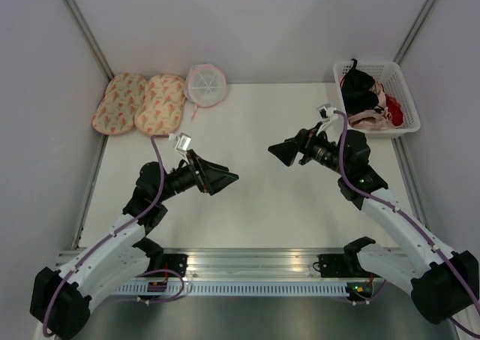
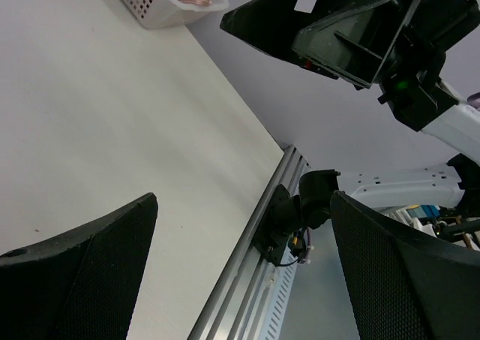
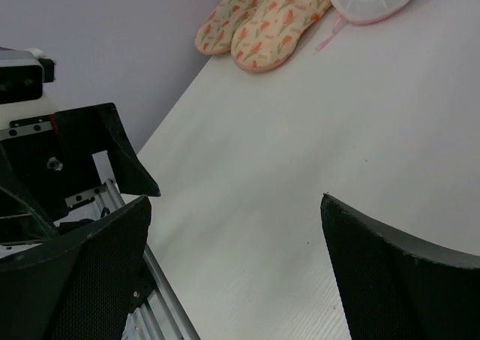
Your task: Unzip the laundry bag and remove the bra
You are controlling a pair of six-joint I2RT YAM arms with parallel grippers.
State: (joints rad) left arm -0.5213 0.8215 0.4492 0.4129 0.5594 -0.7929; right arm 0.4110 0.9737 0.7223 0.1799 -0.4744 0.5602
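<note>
Black textured fingers point(image 2: 82, 280) are hogging the bottom corners of both wrist views, so that's the closest stuff. On the left end effector point(image 1: 231, 178) they're spreading wide apart, fully released, with just bare desk point(image 2: 112, 92) and the aluminium rail point(image 2: 238, 276) showing between them. The right end effector point(image 1: 274, 150) is doing the same thing, splayed open and gripping nothing. Both are hanging above the middle of the desk, tips pointing at each other with a clear gap between them. The laundry bag point(image 1: 205, 84) is lying flat at the far edge, well beyond the left end effector and a bit off to its left, with its pink trim and white ribs facing up. I can tell the bra isn't sitting inside it, since the mesh is just reading as white from here. Two peach patterned pads point(image 1: 140, 103) are lying side by side further left of the bag, the nearer one just about touching it. Over on the other side, a white basket point(image 1: 366, 64) is sitting just beyond the right end effector and to its right, holding a black bra point(image 1: 358, 85) plus some pink and red garments point(image 1: 379, 116) bunched together.
</note>
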